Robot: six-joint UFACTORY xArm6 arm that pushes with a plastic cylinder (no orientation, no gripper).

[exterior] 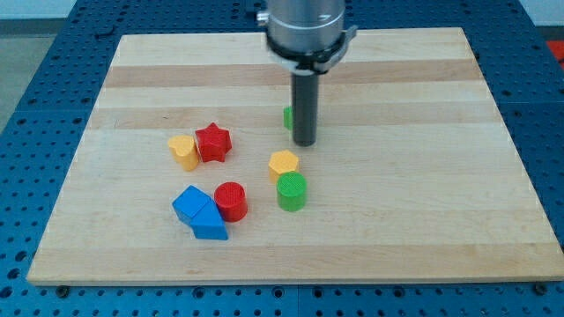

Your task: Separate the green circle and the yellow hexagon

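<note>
The green circle (292, 192) stands on the wooden board a little below centre. The yellow hexagon (284, 164) sits just above it and slightly to the view's left, touching or nearly touching it. My tip (304, 143) is on the board above and slightly right of the yellow hexagon, a short gap away. A second green block (287, 116) is mostly hidden behind the rod; its shape cannot be made out.
A yellow block (183, 151) and a red star (212, 143) sit together at the view's left. A red circle (231, 201) touches two blue blocks (199, 213) at the lower left. The wooden board (423, 176) ends at a blue perforated table.
</note>
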